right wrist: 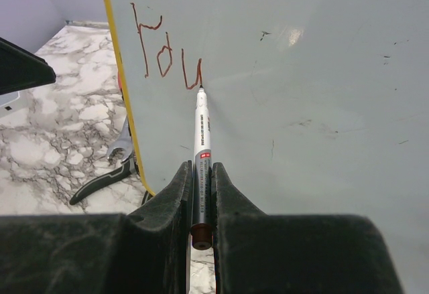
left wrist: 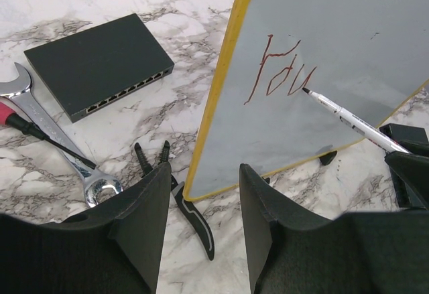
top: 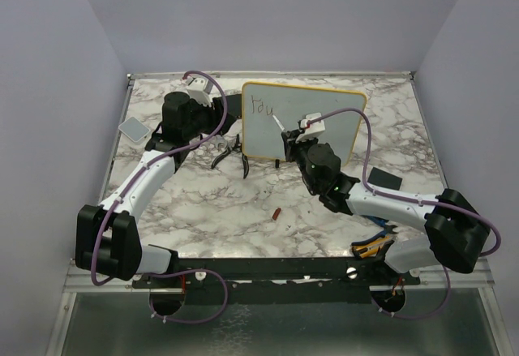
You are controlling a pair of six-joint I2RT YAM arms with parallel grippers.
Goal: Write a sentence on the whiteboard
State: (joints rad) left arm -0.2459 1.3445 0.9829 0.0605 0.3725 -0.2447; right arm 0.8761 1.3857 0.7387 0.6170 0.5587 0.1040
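I work on a bench (top: 243, 218) topped in white marble with grey veins, closed in by plain pale lavender walls (top: 49, 88) on the left, far and right sides. A metal rail runs along the near edge, where my two bases are bolted.

The whiteboard (top: 263, 139) stands propped on its small black feet at the far middle of the bench, its yellow-framed face turned toward me. The sentence (left wrist: 281, 73) so far reads only "You", in thin reddish-brown strokes in the board's upper left corner.

My right jaws are clamped tight on a white marker (right wrist: 202, 140), which runs straight out between them. Its tip sits against the board at the foot of the last stroke of the "u".

My left jaws stand partway apart with nothing between them. They hover well above the bench at the board's left side, with its lower left corner just beyond the gap.

Left of the board, a flat black box (left wrist: 97, 63) with a row of ports lies on the marble. Near it are a steel wrench (left wrist: 40, 126) and a screwdriver (left wrist: 13, 116) with a red handle, the screwdriver's shaft crossing the wrench. A pair of black pliers (top: 229, 155) lies just beside the board's left foot. A small grey square (top: 134, 129) sits by the left wall. A tiny red piece (top: 277, 213) lies alone in the middle of the bench.
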